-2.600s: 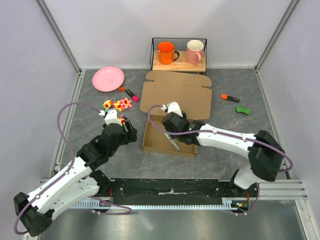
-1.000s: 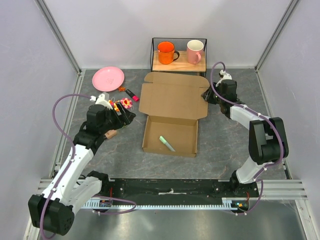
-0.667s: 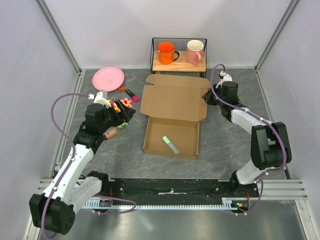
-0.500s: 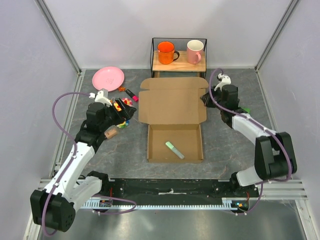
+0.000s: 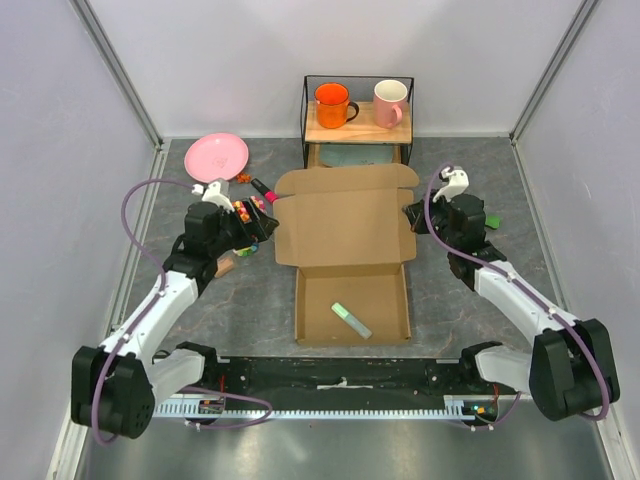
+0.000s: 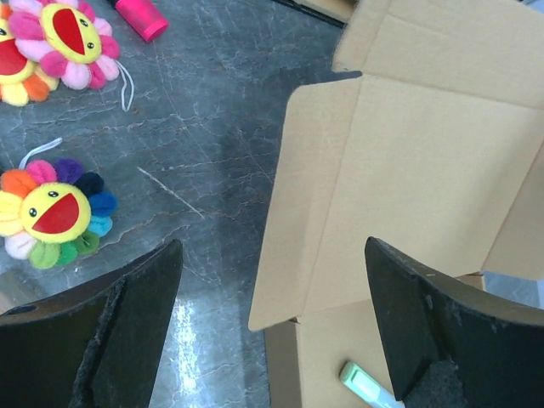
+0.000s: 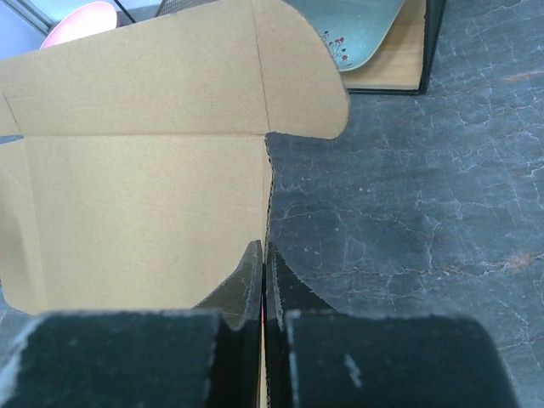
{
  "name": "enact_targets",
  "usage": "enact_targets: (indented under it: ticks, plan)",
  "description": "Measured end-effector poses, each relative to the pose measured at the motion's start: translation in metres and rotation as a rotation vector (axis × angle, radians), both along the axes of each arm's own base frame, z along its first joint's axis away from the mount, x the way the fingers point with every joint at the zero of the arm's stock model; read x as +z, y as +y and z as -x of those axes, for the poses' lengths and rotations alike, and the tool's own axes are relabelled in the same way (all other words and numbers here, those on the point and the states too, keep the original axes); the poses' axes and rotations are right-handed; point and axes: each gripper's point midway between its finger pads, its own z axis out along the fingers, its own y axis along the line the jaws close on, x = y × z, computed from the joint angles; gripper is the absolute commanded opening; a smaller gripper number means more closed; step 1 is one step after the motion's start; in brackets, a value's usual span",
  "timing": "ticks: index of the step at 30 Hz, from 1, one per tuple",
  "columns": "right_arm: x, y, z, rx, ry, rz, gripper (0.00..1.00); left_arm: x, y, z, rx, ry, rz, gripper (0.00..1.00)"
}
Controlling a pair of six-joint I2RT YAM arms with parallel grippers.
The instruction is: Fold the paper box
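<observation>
The paper box (image 5: 350,215) is brown cardboard, with its tray (image 5: 385,300) flat on the table and its lid tilted up behind. A light green marker (image 5: 351,320) lies inside the tray. My right gripper (image 5: 411,214) is shut on the lid's right edge (image 7: 264,251), with the lid's inner face (image 7: 144,195) to its left. My left gripper (image 5: 262,228) is open beside the lid's left side flap (image 6: 314,187). In the left wrist view that flap's lower corner sits between the wide-spread fingers (image 6: 272,246), touching neither.
A wire rack (image 5: 357,80) at the back holds an orange mug (image 5: 332,104) and a pink mug (image 5: 390,102), with a teal dish (image 7: 361,25) under it. A pink plate (image 5: 216,157), a pink highlighter (image 5: 263,190) and flower toys (image 6: 55,212) lie left of the box.
My right gripper has shut on the lid's right edge and drawn the box nearer and square to the table, raising the lid. My left gripper has opened wider and moved up to the left flap.
</observation>
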Motion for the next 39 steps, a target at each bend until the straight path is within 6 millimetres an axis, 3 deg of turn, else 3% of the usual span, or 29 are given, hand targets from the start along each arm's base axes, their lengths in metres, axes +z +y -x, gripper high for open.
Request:
enact_targets:
  ticks: [7,13,17,25,31,34,35,39]
  plan:
    - [0.000,0.006,0.013,0.013,-0.002,0.000,0.00,-0.027,-0.012,-0.013,-0.090,0.063,-0.037,0.91]
    - [0.000,0.008,0.026,0.023,-0.003,-0.016,0.00,-0.012,-0.024,-0.036,-0.187,0.032,-0.064,0.87]
    - [-0.003,0.008,0.029,0.022,0.002,-0.021,0.00,-0.006,-0.029,-0.034,-0.247,0.009,-0.076,0.85]
    - [-0.004,0.010,0.031,0.026,0.000,-0.044,0.00,-0.028,-0.031,-0.016,-0.321,0.055,-0.106,0.82]
    - [0.004,0.013,0.034,0.040,-0.025,-0.057,0.00,-0.039,-0.033,-0.012,-0.349,0.088,-0.105,0.71]
    - [0.007,0.015,0.035,0.047,-0.035,-0.060,0.00,-0.040,-0.033,-0.011,-0.351,0.087,-0.103,0.55]
    - [0.007,0.015,0.035,0.049,-0.037,-0.060,0.00,-0.040,-0.033,-0.009,-0.354,0.087,-0.101,0.44]
    - [0.006,0.017,0.036,0.049,-0.036,-0.049,0.00,-0.035,-0.035,-0.001,-0.370,0.067,-0.088,0.24]
